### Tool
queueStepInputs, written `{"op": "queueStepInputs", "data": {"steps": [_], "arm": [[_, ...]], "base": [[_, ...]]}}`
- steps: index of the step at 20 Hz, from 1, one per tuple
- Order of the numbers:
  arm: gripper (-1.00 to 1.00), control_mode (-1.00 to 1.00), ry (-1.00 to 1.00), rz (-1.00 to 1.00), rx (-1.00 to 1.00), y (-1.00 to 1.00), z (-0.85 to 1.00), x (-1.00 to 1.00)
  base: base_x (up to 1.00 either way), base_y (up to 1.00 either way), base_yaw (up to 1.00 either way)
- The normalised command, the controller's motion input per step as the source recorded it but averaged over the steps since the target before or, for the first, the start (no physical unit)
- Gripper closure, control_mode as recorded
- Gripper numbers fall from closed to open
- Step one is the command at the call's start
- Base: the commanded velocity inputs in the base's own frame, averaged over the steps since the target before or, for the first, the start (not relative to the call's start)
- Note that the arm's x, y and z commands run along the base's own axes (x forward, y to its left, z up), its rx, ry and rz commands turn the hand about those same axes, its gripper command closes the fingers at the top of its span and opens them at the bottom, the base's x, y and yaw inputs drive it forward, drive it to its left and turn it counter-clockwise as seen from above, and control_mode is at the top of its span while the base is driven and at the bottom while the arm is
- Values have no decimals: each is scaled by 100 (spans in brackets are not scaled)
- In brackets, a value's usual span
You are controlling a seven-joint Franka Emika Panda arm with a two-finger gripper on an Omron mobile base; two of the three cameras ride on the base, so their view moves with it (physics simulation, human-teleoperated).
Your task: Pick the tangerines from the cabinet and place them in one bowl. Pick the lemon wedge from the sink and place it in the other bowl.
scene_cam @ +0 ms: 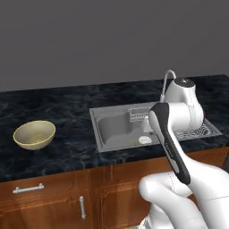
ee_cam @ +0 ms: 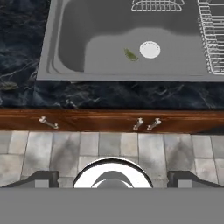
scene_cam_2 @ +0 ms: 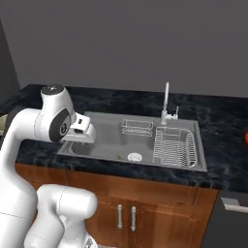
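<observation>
On the far left the tan-yellow bowl [scene_cam: 34,134] sits alone on the dark counter [scene_cam: 67,112], well apart from the basin. Moving right, the sink [scene_cam_2: 104,145], and there's the target: the lemon wedge [ee_cam: 130,54], a tiny green-yellow sliver on the basin floor just beside the drain [ee_cam: 150,49]. The gripper [ee_cam: 112,178] hangs out in front of the counter edge, over the floor tiles, jaws spread wide and holding nothing. The step in hand looks like the reach for the wedge. To do it well: carry the hand forward over the rim, centre above the wedge, drop straight down with one finger either side, and close gently. Further right, keep clear of the wire dish rack [scene_cam_2: 175,147] and the faucet [scene_cam_2: 166,102].
</observation>
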Motion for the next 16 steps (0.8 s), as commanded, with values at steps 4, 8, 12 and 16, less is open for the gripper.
{"op": "queueStepInputs", "data": {"steps": [4, 8, 12, 16], "arm": [[-100, 100, 0, 0, 0, 0, 0, 0], [-100, 100, 0, 0, 0, 0, 0, 0], [-100, 100, 0, 0, 0, 0, 0, 0], [-100, 100, 0, 0, 0, 0, 0, 0]], "base": [[18, 76, 0], [45, 17, 0], [54, 4, 0], [58, 2, 0]]}}
